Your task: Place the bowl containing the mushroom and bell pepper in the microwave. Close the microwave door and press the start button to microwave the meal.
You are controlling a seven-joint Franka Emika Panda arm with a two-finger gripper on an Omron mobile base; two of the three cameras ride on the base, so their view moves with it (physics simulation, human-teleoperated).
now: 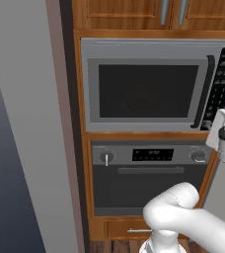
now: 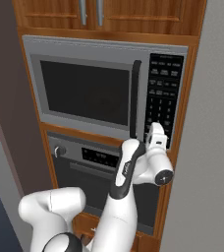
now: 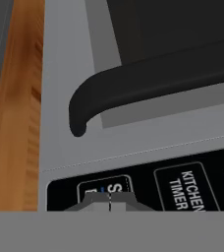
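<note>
The microwave (image 1: 149, 49) (image 2: 84, 49) sits in a wooden wall unit. Its microwave door (image 1: 144, 91) (image 2: 84, 93) is flat against the front, with the curved black handle (image 1: 206, 94) (image 2: 135, 98) (image 3: 133, 83) on the right. The bowl, mushroom and bell pepper are hidden behind the dark window. My gripper (image 2: 156, 127) (image 3: 109, 201) is shut, its tips together against the lowest left key (image 3: 104, 187) of the black keypad (image 1: 224, 74) (image 2: 164, 88). That key's label starts with S; KITCHEN TIMER (image 3: 182, 189) is the key beside it.
A grey oven (image 1: 149, 173) (image 2: 84, 157) with round knobs and a horizontal bar handle sits right under the microwave. Wooden cabinet doors (image 1: 134, 12) (image 2: 133, 12) hang above. A tall grey panel (image 1: 20, 123) stands at the left and a grey wall (image 2: 212, 147) at the right.
</note>
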